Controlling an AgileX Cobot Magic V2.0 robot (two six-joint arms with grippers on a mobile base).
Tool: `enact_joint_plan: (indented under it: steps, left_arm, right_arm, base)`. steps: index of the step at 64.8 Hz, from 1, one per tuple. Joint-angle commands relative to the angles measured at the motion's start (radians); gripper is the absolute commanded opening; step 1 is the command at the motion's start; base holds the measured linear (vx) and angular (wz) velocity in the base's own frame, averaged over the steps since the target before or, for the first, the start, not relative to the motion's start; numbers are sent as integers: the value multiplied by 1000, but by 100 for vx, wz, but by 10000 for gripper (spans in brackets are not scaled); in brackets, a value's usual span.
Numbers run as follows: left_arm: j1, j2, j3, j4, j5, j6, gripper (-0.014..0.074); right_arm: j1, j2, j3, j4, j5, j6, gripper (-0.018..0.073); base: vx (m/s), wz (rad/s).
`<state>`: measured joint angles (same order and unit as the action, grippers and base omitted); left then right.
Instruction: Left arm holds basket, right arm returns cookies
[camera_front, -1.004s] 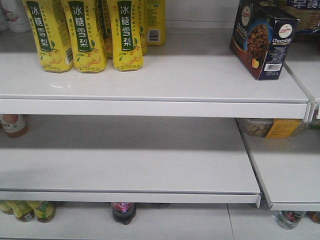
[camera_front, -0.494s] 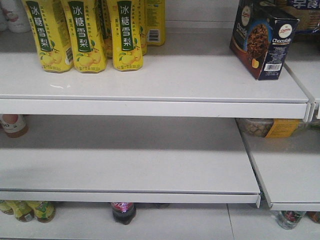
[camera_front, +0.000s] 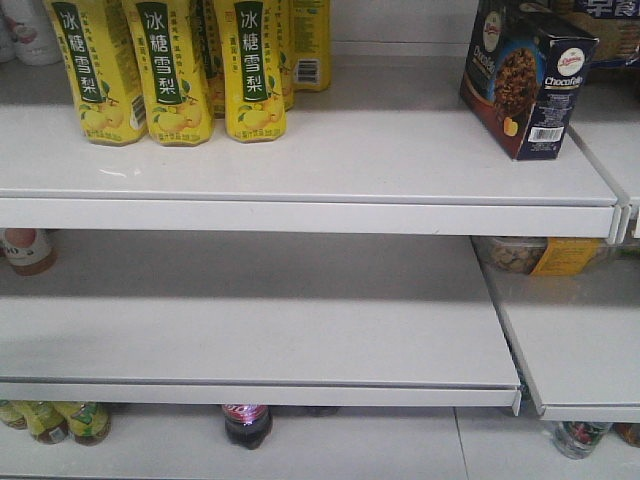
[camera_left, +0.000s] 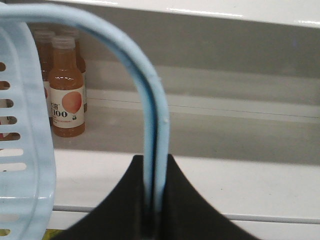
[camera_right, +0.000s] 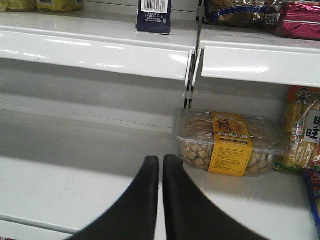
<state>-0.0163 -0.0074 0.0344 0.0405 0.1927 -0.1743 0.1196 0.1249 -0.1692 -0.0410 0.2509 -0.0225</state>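
While the left gripper (camera_left: 152, 200) clamped the basket (camera_left: 150, 100) handle, the cookies (camera_front: 525, 80) stood on the lower shelf, just ahead of the right gripper's (camera_right: 161, 170) jaws, pressed together.

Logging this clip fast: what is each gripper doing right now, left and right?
Left gripper: shut on the basket handle.
Right gripper: shut, fingers together, holding nothing; the cookies stand on the lower shelf.

shop, white shelves (camera_front: 300, 160), drinks (camera_front: 170, 70), snack packs (camera_right: 227, 142)
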Motion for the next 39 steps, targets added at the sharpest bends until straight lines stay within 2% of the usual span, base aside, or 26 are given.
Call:
enact_joint_plan:
  steps: [1,32,39]
  left_arm:
    - [-3,-18,-31,11,-107,21,-3]
    - [-3,-18,-31,11,-107,21,-3]
    - [-3,-18,-31,11,-107,21,-3]
  right_arm:
    - [-4,11,-28,-3,-77,2,-11]
    - [-4,11,-28,-3,-77,2,-11]
    - [-46,-9,-28,-6,-70,-2,-11]
  base:
    - [0,0]
    - [0,0]
    - [0,0]
